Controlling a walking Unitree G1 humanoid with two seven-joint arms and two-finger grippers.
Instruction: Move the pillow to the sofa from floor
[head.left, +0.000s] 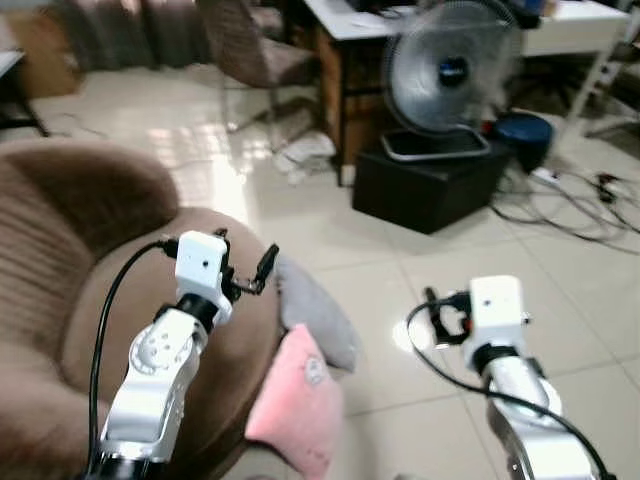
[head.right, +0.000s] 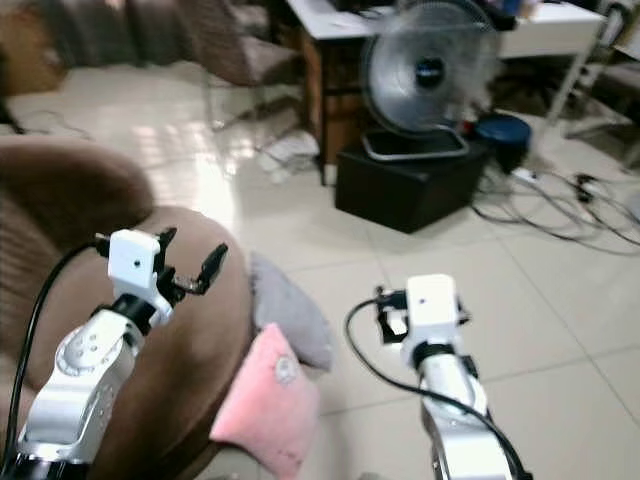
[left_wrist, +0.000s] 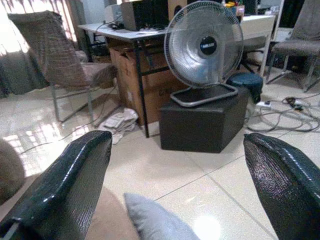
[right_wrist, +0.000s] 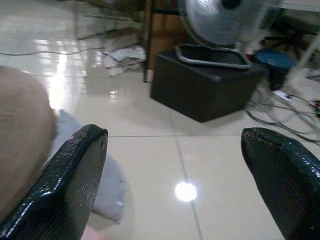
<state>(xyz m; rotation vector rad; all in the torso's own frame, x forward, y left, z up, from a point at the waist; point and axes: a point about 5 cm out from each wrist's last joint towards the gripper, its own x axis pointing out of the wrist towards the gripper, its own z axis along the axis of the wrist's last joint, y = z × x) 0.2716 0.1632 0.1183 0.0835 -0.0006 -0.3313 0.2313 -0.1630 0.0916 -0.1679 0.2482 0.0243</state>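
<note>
While both grippers' fingers (left_wrist: 65, 190) spread wide and empty, the pink pillow (head.left: 297, 403) leans against the sofa (head.left: 60, 250).

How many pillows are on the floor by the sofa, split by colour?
Pink pillow: 1
Grey pillow: 1
Total: 2, both leaning against the brown sofa, neither held; left gripper and right gripper are open.

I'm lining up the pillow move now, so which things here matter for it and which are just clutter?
Belongs to the job:
- pink square pillow leaning against the sofa
- grey fabric pillow on the floor behind it
- brown upholstered sofa
- left gripper, open above the sofa
- right gripper, open over the tiles

Just lying about:
- round grey fan on a black box
- floor cables
- grey chair
</note>
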